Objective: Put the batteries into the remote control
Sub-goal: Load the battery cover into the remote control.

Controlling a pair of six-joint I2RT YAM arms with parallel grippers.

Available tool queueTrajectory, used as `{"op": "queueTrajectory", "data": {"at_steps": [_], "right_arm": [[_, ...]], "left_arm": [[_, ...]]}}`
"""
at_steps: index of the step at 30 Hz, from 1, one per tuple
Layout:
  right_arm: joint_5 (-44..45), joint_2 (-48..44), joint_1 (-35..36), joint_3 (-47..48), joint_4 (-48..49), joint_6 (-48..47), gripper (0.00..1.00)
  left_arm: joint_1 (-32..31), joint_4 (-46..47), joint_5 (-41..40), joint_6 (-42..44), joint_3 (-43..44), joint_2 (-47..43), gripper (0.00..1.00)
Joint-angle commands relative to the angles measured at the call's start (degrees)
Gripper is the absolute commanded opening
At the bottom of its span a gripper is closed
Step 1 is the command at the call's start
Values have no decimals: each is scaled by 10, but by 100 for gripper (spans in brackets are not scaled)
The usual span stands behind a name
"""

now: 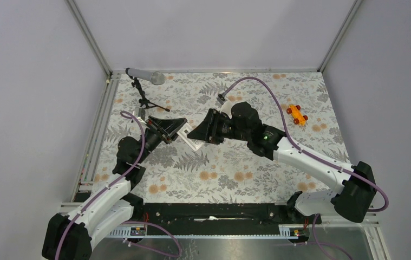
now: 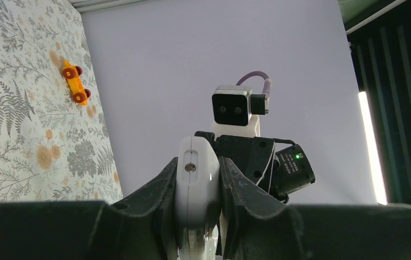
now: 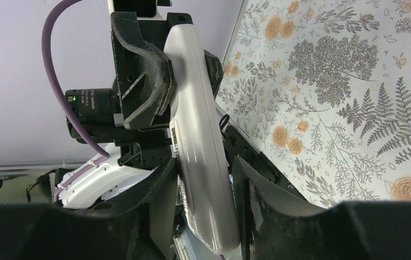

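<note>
The remote control (image 1: 193,143) is a slim white bar held up between the two arms at the table's middle left. My left gripper (image 2: 197,181) is shut on one end of it, and the remote control (image 2: 195,162) shows end-on with a small round hole. My right gripper (image 3: 207,187) closes round the other end, a jaw close against each side of the remote control (image 3: 197,119). From above, the left gripper (image 1: 180,129) and right gripper (image 1: 194,133) meet nose to nose. The batteries are out of view.
An orange toy car (image 1: 297,114) with red wheels lies at the back right on the floral cloth, and the toy car (image 2: 75,82) also shows in the left wrist view. A grey microphone (image 1: 146,76) on a black tripod stands at the back left. Metal rails edge the table.
</note>
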Motion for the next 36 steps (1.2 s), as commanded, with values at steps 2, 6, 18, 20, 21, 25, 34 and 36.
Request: {"op": "queueTrajectory", "data": {"at_steps": [2, 6, 18, 20, 21, 25, 34, 36], "right_arm": [[0, 17, -5, 7, -9, -3, 39], [-6, 26, -8, -4, 10, 8, 35], [-70, -9, -27, 8, 69, -11, 87], [-85, -23, -32, 2, 79, -24, 89], [-92, -29, -34, -3, 85, -31, 90], [-149, -39, -41, -12, 90, -73, 86], [-186, -16, -42, 0, 44, -136, 62], [-184, -10, -42, 2, 38, -141, 58]], "left_arm": [[-1, 42, 14, -15, 29, -3, 0], [-1, 67, 16, -44, 28, -1, 0], [13, 42, 32, -59, 33, 1, 0], [17, 37, 40, -54, 33, 3, 0], [19, 36, 45, -53, 34, 5, 0], [21, 32, 69, -44, 43, 12, 0], [22, -29, 113, -5, 85, 8, 0], [22, -29, 123, -4, 92, 11, 0]]}}
